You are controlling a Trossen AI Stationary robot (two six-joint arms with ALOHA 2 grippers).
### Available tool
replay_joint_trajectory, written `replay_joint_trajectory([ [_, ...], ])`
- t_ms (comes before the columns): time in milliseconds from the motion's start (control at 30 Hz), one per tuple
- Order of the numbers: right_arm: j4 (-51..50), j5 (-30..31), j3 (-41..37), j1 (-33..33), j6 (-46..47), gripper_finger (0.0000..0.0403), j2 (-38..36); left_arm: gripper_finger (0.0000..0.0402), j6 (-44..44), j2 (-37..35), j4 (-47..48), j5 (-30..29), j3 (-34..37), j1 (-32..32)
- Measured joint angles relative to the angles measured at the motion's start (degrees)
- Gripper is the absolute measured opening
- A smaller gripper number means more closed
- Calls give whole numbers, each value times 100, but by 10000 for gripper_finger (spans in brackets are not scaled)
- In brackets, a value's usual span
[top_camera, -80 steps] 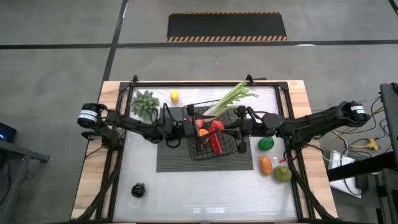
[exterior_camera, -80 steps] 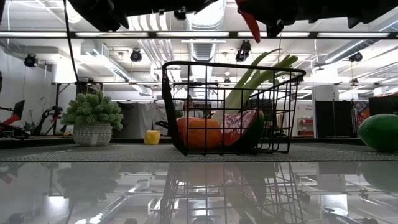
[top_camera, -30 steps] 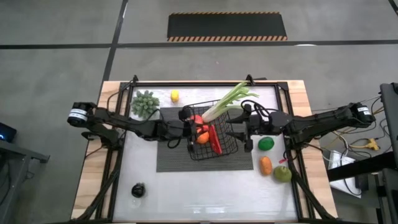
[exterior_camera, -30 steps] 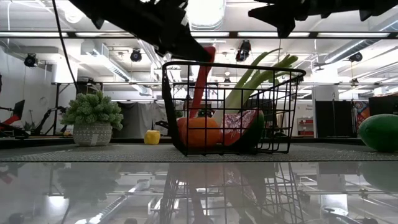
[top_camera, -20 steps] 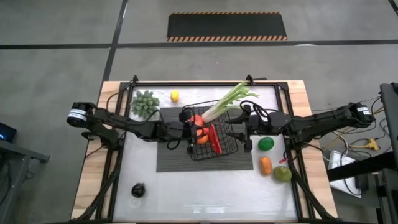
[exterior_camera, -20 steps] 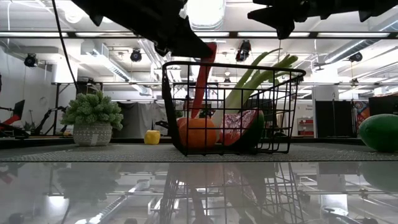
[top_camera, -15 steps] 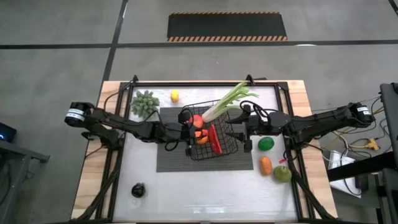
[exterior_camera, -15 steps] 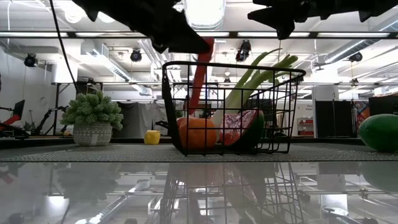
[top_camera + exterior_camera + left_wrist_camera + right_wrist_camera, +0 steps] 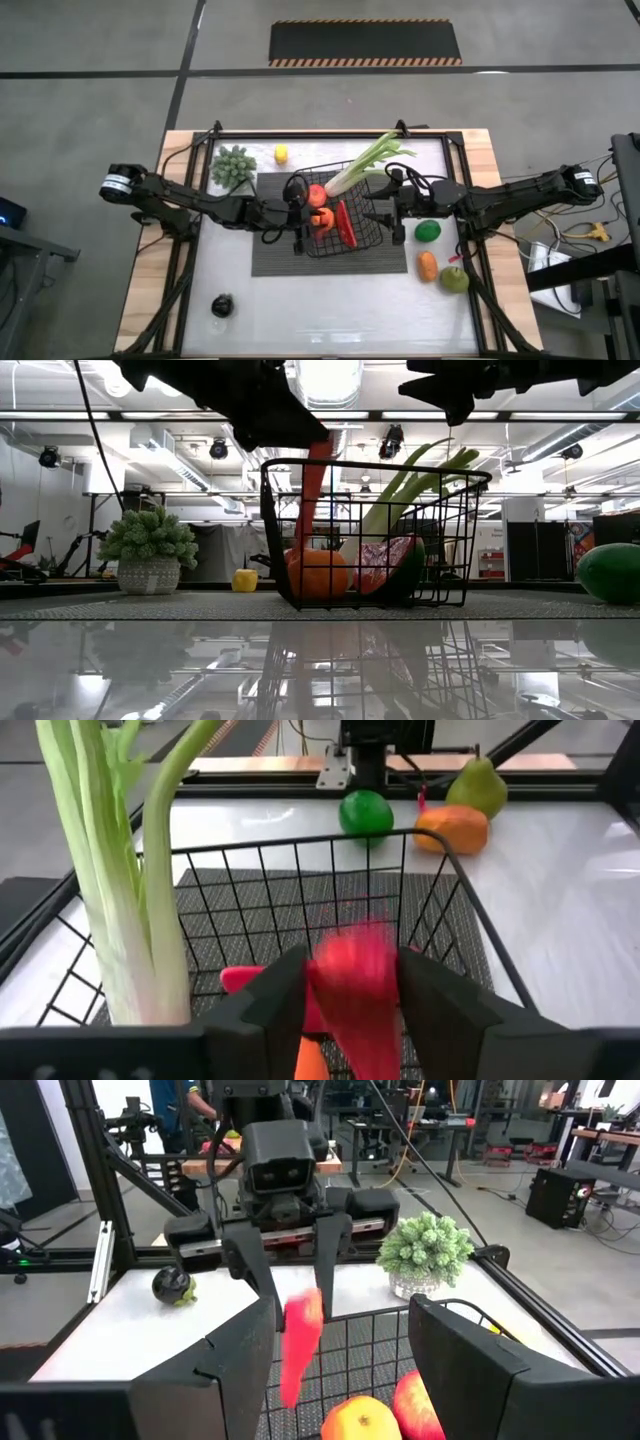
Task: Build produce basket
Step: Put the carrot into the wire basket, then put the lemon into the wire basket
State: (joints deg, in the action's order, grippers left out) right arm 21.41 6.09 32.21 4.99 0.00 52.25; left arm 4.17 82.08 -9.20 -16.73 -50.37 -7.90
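The black wire basket [image 9: 340,215] stands on the dark ribbed mat [image 9: 280,255]. In it are an orange piece [image 9: 318,572], a red round piece [image 9: 316,193] and a red-and-green piece [image 9: 392,568]. A leek [image 9: 370,165] leans over its far rim. My left gripper [image 9: 350,965] hovers over the basket's left rim. The red chili [image 9: 298,1338] shows blurred between and below its spread fingertips, and the chili's lower end is inside the basket. My right gripper [image 9: 342,1308] hangs open above the basket's right rim with nothing between its fingers. My left gripper's fingers [image 9: 262,1285] point slanting down from the table's left and flank the chili's upper end [image 9: 304,1302]. The right wrist view shows a gap beside the chili. Blur keeps me from telling whether a finger touches it. The chili stands nearly upright.
A green round piece [image 9: 427,230], an orange piece [image 9: 427,265] and a green pear [image 9: 455,279] lie right of the mat. A yellow piece [image 9: 281,154] and a small potted plant [image 9: 233,167] stand at the far left. A dark piece [image 9: 221,306] sits near left.
My left gripper has drawn back a little toward the table's left edge. The chili's upper end has gone left with it. The chili stays nearly upright with its lower end inside the basket.
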Motion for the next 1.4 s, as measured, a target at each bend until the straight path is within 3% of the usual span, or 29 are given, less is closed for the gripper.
replay_joint_trajectory([
  [233, -17, 0, 0, 0, -1, 215, 0, 168, -242, -31, 84, -6, -37, 2],
  [633, -142, -2, 0, 0, 52, 215, 2, 171, -1852, -796, 359, -326, -113, 315],
  [800, -146, -2, 0, 0, 71, 215, 2, 171, -1754, -1173, 1231, -651, -440, 1090],
  [933, -146, -2, 0, 0, 76, 215, 2, 171, -1257, -1069, 2226, -657, -1007, 2097],
  [1167, -154, -4, 0, 0, 65, 215, 2, 166, 132, -92, 3926, -333, -1783, 3884],
  [1400, -177, -4, 0, 0, 110, 215, 2, 154, 483, 852, 4176, 26, -1753, 4359],
])
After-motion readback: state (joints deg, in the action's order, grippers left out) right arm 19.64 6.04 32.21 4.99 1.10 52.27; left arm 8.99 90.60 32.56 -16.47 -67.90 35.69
